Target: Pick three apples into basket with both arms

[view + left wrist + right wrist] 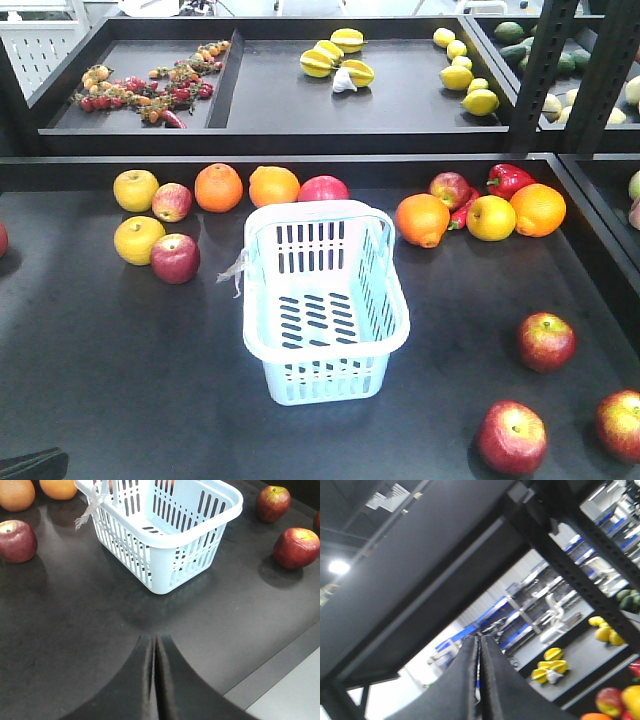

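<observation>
Starting nearest: left gripper (154,680), smooth black fingers pressed flat together along a thin seam, nothing between them, hovering over a matte, faintly grainy black table (75,630). Right gripper (480,680) likewise closed and empty, tilted up toward a dark metal shelf frame (580,575).

Just beyond the left gripper, basket (325,380): pale blue-white plastic, rectangular, slotted on sides and bottom, rolled rim, crinkled whitish tag (236,268) on its left side. Standing upright mid-table, empty.

To its near right, three apples (546,341): round, glossy, dark red with yellow-green by the stems, lying apart from one another on the table and well apart from the basket.

On the left, two more red apples (175,257) beside two plain yellow fruits (138,239). Behind the basket, two dimpled oranges (218,187) and one more of the red apples close to its back rim. Farther right, oranges, a yellow fruit, an apple and a shiny red pepper (508,179) bunched together.

Farthest, a shallow black tray (400,110) divided in two: small red and orange fruits (150,90) on stems in the left part; ribbed star fruits (335,55) and lemons (460,70) in the right.
</observation>
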